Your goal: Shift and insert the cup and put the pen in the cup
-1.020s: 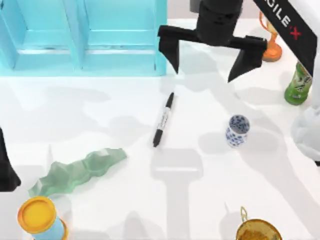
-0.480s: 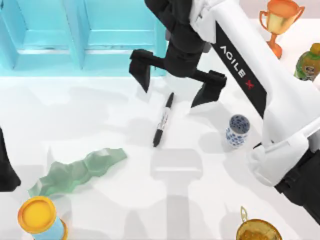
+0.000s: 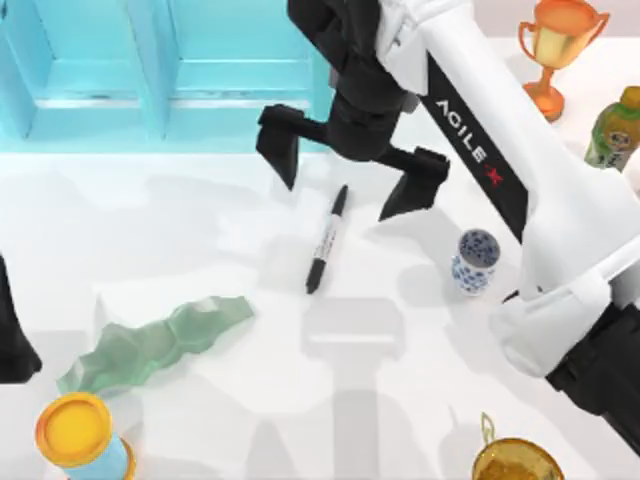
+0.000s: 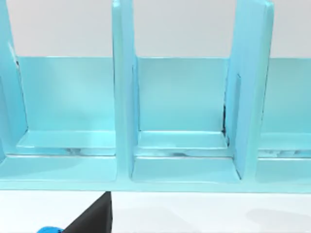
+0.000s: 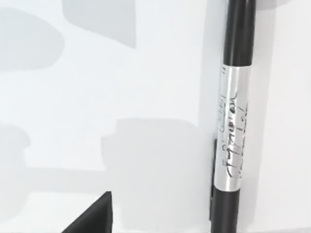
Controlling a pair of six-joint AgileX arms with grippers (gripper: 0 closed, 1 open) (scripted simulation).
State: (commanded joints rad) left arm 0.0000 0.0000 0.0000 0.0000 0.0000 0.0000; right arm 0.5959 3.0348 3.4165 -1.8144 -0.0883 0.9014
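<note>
On the white table (image 3: 200, 410) lie the pen (image 3: 326, 240), the upright cup (image 3: 474, 262) and a green slab (image 3: 155, 343).

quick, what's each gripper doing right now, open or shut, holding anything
Right gripper: open, holding nothing, poised above the top end of the pen.
Left gripper: at the table's left edge; state cannot be told.

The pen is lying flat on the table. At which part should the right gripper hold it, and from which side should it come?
Probably the white label band at the middle of the pen, taken from straight above. It lies flat and slanted on the table, so the fingers should close across its thin width. The right gripper hangs open over its upper end, near the blue rack.
</note>
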